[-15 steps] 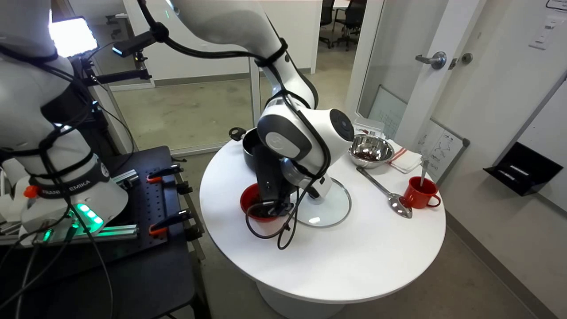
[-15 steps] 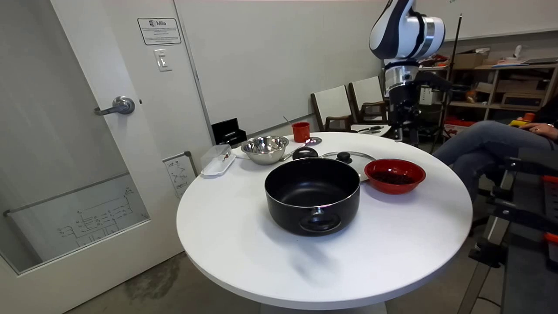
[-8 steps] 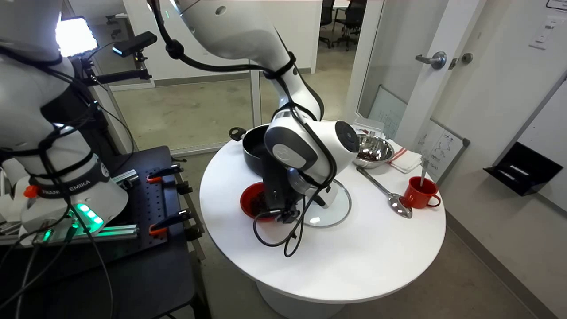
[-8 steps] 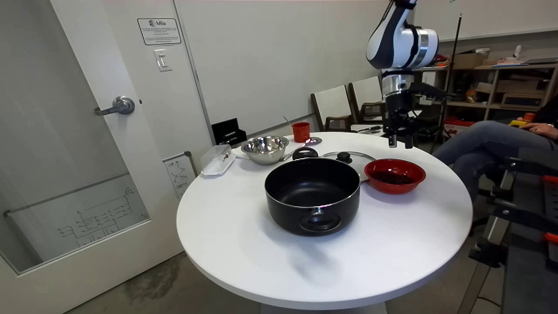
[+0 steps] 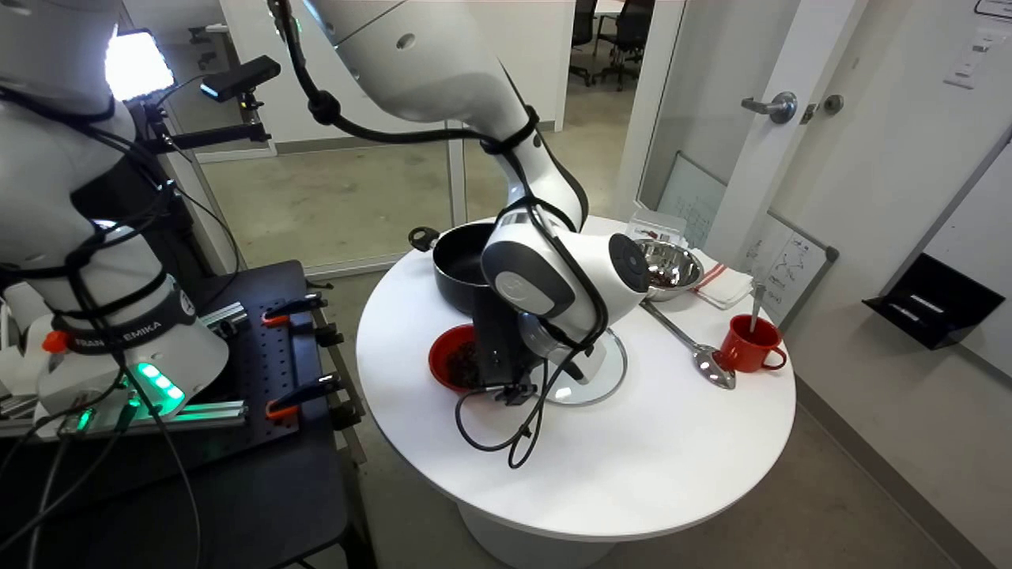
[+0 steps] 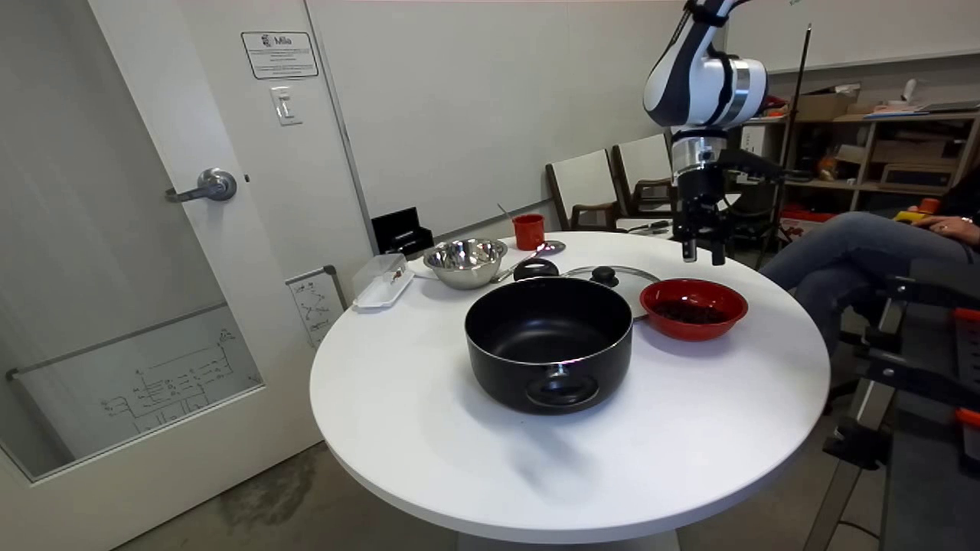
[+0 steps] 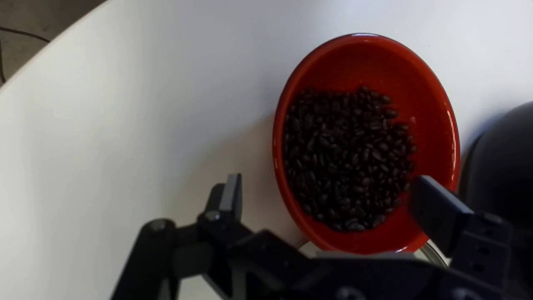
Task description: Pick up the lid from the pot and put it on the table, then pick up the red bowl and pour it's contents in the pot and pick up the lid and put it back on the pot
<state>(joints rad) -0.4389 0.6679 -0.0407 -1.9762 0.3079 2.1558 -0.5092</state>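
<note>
I'm lowering my empty, spread-wide gripper [image 6: 703, 255] toward the red bowl [image 6: 693, 330], so the pick-up before pouring is probably starting.

You have a smooth, satin-white table [image 6: 398, 436] before you. Near in an exterior view, the pot [image 6: 511, 376] is smooth black with a shiny metallic rim; right, the red bowl [image 6: 691, 330] is high-gloss; beyond, the lid [image 6: 632, 288] is clear glass. Far left, the steel bowl [image 6: 462, 275] is mirror-bright. The spoon [image 5: 708, 359] is polished metal, the towel [image 5: 723, 288] cloth, the beans [image 7: 347, 162] faintly shiny.
</note>
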